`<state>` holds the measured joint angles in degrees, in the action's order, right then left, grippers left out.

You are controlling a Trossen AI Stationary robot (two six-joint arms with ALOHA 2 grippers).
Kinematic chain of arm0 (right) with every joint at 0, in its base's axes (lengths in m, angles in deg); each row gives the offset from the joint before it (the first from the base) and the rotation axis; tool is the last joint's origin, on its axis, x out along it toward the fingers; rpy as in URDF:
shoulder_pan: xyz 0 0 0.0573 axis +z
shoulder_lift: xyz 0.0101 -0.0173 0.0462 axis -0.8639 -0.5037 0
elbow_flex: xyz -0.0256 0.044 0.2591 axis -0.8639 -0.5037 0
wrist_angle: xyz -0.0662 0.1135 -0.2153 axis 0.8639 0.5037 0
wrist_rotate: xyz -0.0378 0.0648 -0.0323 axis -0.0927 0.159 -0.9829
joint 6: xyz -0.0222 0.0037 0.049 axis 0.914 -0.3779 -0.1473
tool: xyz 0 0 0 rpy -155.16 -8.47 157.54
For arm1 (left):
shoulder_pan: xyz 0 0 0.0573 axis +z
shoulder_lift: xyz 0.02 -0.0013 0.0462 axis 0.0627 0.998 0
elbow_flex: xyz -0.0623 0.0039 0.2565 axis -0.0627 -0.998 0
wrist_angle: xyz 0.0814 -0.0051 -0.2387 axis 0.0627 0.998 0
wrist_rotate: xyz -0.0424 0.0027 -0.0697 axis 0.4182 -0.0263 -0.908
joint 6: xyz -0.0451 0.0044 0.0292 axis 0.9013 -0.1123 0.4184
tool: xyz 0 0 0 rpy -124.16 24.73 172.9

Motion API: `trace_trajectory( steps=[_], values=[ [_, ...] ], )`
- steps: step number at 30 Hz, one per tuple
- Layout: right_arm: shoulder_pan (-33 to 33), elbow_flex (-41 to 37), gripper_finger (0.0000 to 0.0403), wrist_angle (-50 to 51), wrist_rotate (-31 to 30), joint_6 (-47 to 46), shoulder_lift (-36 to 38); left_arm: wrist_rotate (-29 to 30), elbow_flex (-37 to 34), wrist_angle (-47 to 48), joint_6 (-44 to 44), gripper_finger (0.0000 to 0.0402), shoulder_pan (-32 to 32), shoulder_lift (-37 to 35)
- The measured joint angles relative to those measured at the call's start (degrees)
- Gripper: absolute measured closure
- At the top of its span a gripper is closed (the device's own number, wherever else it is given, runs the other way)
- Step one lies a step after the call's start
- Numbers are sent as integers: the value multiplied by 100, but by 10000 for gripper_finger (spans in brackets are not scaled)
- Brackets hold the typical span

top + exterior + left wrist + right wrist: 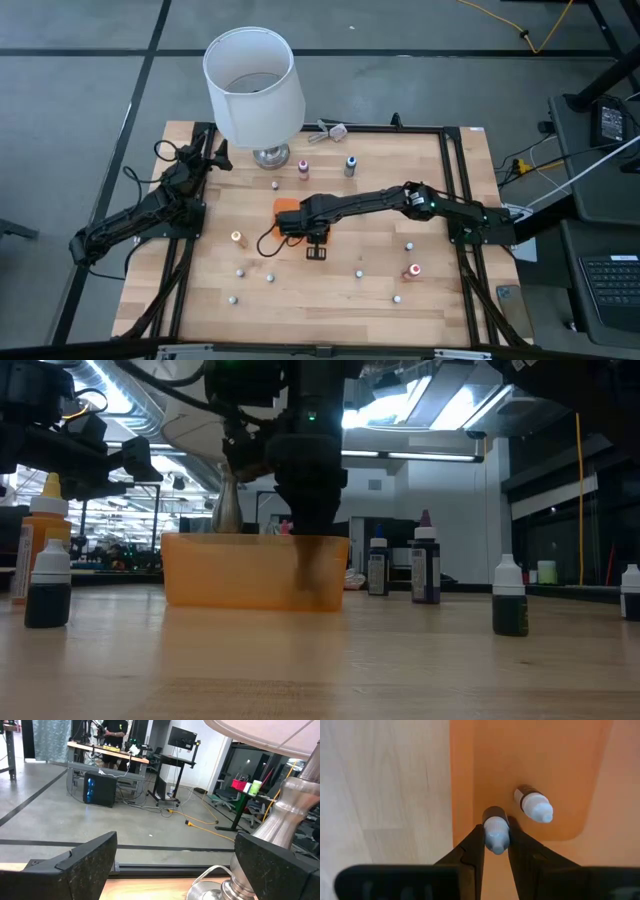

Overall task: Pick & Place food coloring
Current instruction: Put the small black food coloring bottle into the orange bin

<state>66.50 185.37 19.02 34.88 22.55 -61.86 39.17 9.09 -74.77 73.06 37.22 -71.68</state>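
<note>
Food coloring bottle (pixel 495 831), white cap toward the wrist, sits pinched between the narrowed fingers of the right gripper (pixel 496 845) directly over the orange tray (pixel 555 775); its long axis runs along the fingers. A second bottle (pixel 533 805) stands on the tray floor just beside. The left gripper (pixel 175 865), spread wide, waits near the lamp (pixel 253 85).

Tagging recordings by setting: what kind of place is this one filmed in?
Most likely a robotics lab or workshop, not a home. Past the wooden table lies bare concrete floor with loose cables, desks carry monitors and a computer tower, and strip lights hang overhead.
</note>
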Motion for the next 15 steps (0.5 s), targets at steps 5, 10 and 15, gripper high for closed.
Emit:
trace_trajectory(
  steps=[5, 10, 15],
  values=[
    [0, -6, 325, -255, -160, 4, 0, 0, -1, 0, -2, 10, 2, 0],
    [-17, -6, 325, -313, -162, 0, -10, 0, 0, 0, 0, 10, 2, 0],
    [-20, -8, 325, -377, -162, 0, -48, 2, -2, -2, 0, 10, 0, 0]
  ],
)
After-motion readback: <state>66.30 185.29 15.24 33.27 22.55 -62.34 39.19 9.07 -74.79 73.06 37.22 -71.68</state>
